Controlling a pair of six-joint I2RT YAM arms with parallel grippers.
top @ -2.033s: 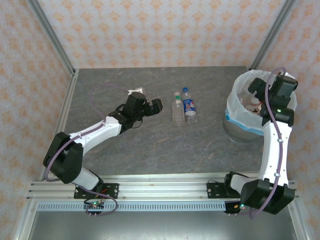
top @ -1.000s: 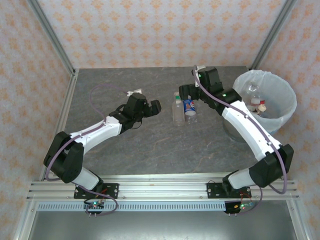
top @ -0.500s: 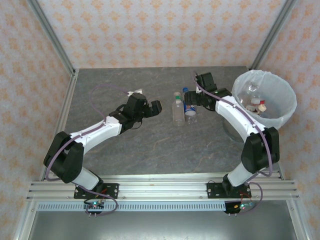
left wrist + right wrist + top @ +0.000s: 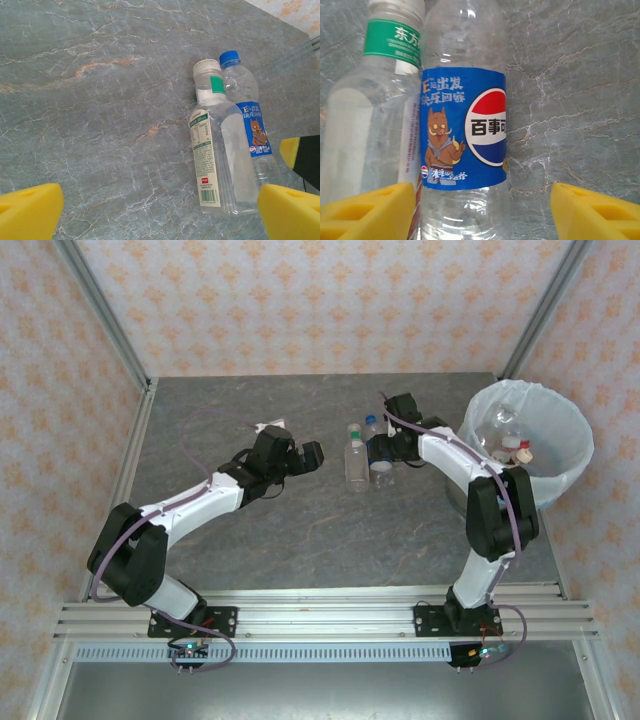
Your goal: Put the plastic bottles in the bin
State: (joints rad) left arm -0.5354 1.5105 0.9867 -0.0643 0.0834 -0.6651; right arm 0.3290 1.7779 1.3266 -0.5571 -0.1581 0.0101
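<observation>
Right arm (image 4: 470,465) swung from bin (image 4: 580,465); fingers (image 4: 367,210) apart, straddling blue-label bottle (image 4: 465,135); left fingers (image 4: 30,210) apart too.

I look down on a grey surface (image 4: 300,540) veined like marble, with pale and rusty streaks running under the jaws. Beyond the jaws and to both sides stand walls (image 4: 320,300) papered in cream with a repeating orange floral motif. A slanted aluminium post (image 4: 100,305) marks the far left corner and another (image 4: 549,305) the far right. Behind the jaws, at the near edge, lie ribbed aluminium rails (image 4: 330,620). The light is soft and even, the shadows faint.
</observation>
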